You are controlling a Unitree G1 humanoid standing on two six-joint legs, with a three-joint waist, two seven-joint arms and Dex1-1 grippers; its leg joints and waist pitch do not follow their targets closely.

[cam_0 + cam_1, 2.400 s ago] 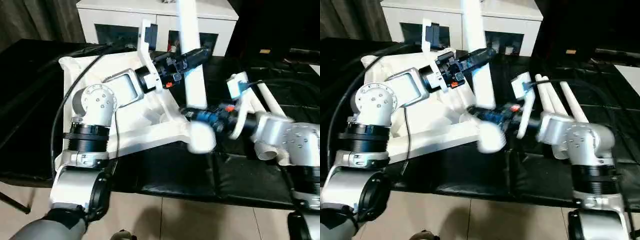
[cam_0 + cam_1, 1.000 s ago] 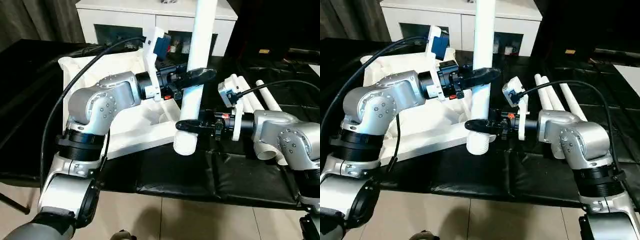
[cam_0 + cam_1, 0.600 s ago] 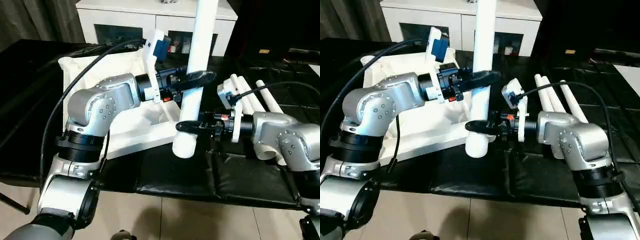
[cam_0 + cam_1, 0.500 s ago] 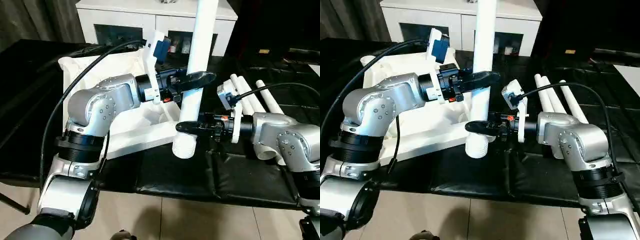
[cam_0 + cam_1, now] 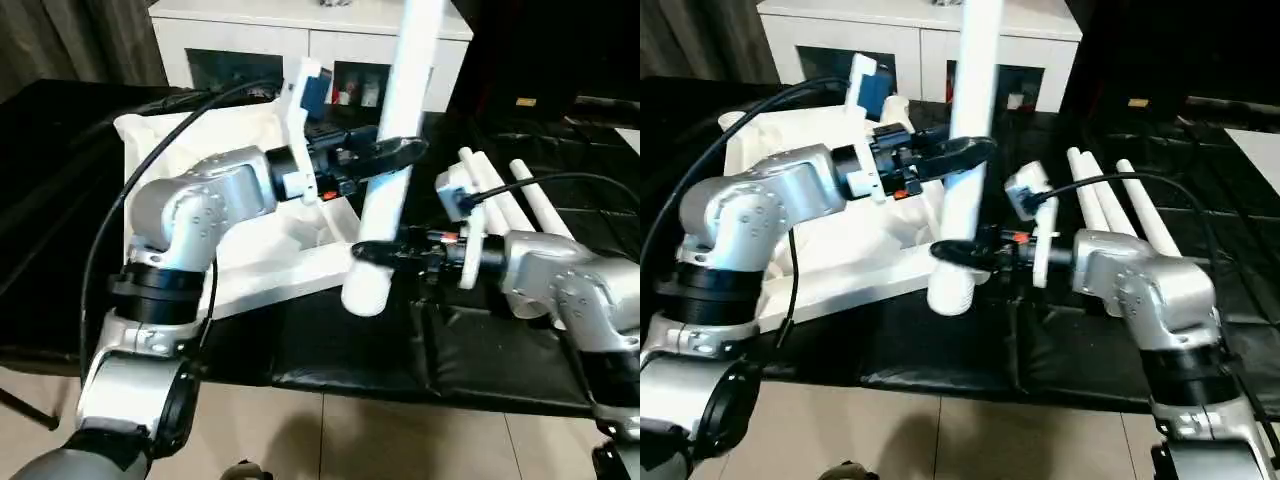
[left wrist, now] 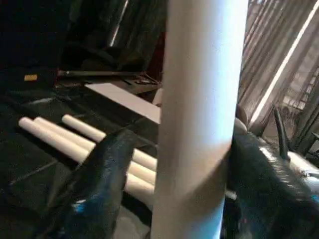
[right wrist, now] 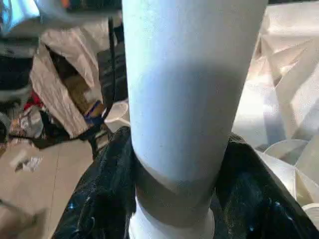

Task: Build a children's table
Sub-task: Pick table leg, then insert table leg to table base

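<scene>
Right wrist view, right hand [image 7: 172,199] gripping leg [image 7: 184,99], left hand [image 5: 385,152] around it, unlabelled

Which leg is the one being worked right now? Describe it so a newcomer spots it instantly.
Start at the white tabletop lying underside up on the black surface. Near its right corner a white tube leg stands nearly upright, off the surface. Unlike the three spare legs lying flat further right, it has the left end effector and right end effector around it.

A lived-in room of a home, judging by the white cabinet [image 5: 310,40] with glass doors against the far wall, long curtains [image 6: 279,64] by a window, beige floor tiles [image 5: 330,440], and black-covered table [image 5: 330,350].
</scene>
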